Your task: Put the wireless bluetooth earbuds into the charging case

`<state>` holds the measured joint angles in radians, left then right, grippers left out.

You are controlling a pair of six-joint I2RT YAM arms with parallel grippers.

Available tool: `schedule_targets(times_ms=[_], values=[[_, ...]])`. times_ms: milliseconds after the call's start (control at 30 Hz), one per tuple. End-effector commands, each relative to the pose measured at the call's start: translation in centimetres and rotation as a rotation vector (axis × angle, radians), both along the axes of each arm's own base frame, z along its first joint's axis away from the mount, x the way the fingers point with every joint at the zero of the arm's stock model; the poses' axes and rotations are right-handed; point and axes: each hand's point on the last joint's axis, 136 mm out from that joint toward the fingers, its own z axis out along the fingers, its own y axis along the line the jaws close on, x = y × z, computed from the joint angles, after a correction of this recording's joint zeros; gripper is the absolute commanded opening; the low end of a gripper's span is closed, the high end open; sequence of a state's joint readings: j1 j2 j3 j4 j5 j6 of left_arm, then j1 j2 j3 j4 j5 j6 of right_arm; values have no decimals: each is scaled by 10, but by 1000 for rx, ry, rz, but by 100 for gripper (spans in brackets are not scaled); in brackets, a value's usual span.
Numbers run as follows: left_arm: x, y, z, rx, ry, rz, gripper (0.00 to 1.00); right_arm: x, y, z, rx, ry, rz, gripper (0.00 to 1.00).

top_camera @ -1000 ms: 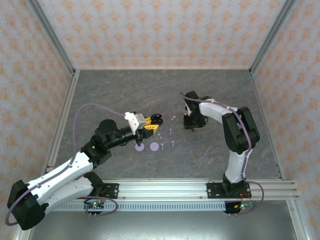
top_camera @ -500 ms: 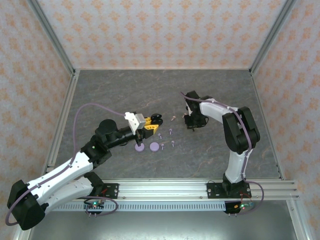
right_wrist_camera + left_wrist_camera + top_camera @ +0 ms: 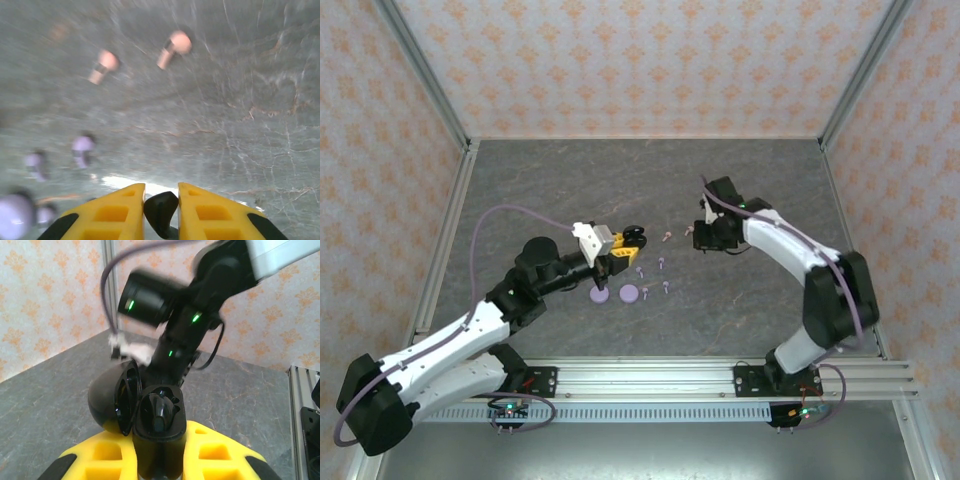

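Right wrist view puts me at the pick-up step. Nearest the lens, my right claw [image 3: 161, 197] is pinched shut on a small dark piece that I take for a black earbud [image 3: 161, 214], above the grey worktop [image 3: 250, 125]. Past my fingertips lie two lavender earbuds [image 3: 82, 146], and farther off two pink earbuds [image 3: 177, 44], all loose and blurred.

On the left wrist camera, my left claw [image 3: 159, 460] is clamped around the base of the black charging case [image 3: 159, 432]. Its lid [image 3: 112, 400] is swung open to the left. One well seems to hold a bud, but it is dark on dark and I cannot be sure. My right arm [image 3: 200, 305] stands beyond it.

From the top external camera, my left claw [image 3: 618, 252] holds the case [image 3: 634, 237] above two lavender discs [image 3: 629, 293]. My right claw [image 3: 705, 240] is well apart from it, with a pink bud on the worktop between.

Next, I judge, I must carry the bud across, turn its stem down over a free well and lower it squarely. I should let go only once it seats, while my left claw keeps the case steady.
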<state>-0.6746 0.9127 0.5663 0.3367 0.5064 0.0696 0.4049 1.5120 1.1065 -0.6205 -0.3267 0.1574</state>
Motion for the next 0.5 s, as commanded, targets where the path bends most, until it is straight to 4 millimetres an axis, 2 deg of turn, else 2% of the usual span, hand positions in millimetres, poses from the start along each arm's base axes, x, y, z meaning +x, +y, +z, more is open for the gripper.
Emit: schedule_targets(times_ms=[0, 167, 200, 267, 467], values=[[8, -3, 14, -48, -36, 30, 0, -3, 14, 47, 178, -107, -67, 20], [18, -7, 9, -45, -33, 49, 0, -20, 33, 111, 343, -246, -87, 20], [20, -9, 8, -44, -32, 49, 0, -21, 37, 115, 358, -248, -95, 20], [24, -11, 6, -42, -29, 53, 0, -31, 45, 144, 418, -308, -84, 20], [30, -19, 0, -38, -11, 42, 0, -49, 76, 193, 496, -424, -16, 19]])
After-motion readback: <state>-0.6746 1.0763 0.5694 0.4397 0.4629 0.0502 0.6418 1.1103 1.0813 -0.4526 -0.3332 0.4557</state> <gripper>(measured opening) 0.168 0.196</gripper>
